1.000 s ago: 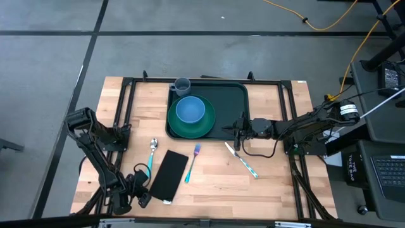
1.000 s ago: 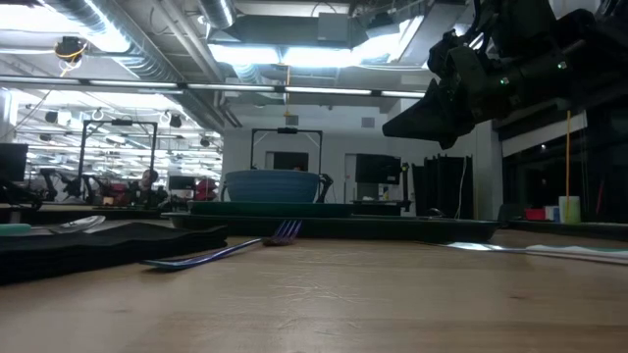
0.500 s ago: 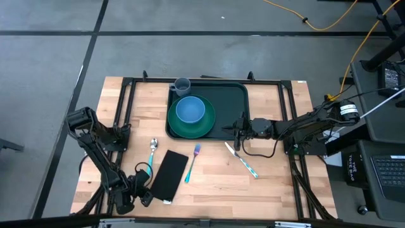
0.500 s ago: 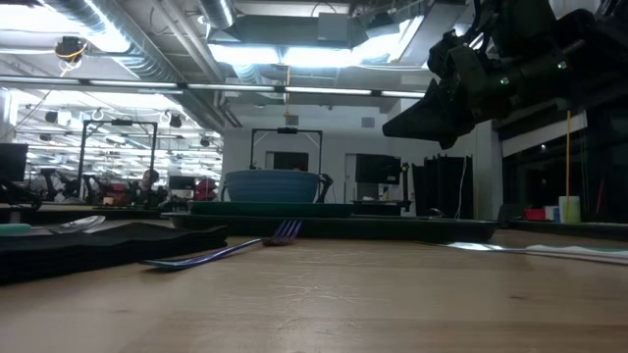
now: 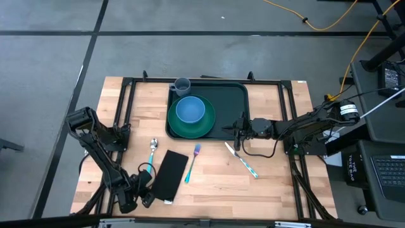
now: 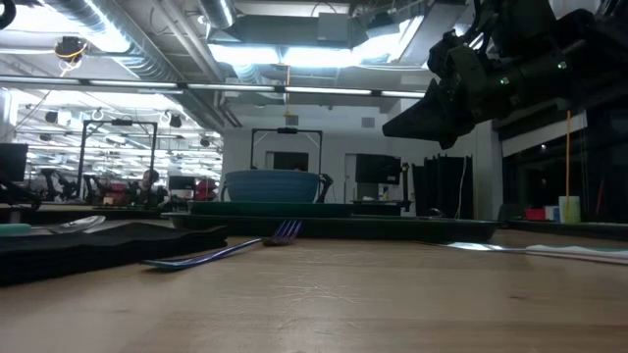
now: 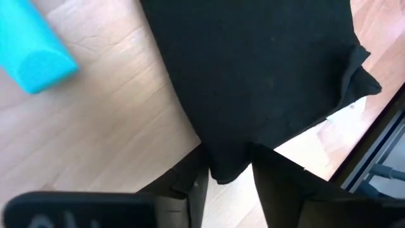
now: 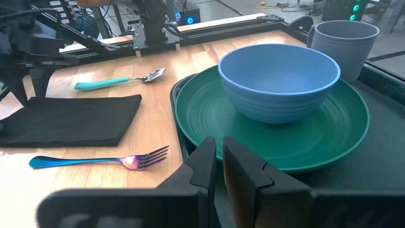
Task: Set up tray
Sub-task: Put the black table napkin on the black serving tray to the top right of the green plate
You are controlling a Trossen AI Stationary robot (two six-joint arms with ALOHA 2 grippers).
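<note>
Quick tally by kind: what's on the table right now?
Tray: 1
Plate: 1
Bowl: 1
Cup: 1
Spoon: 1
Fork: 1
Knife: 1
Black napkin: 1
Total: 8

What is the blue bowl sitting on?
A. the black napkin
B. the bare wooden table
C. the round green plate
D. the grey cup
C: the bowl rests on the green plate, which lies in the tray; the cup stands behind it.
</note>
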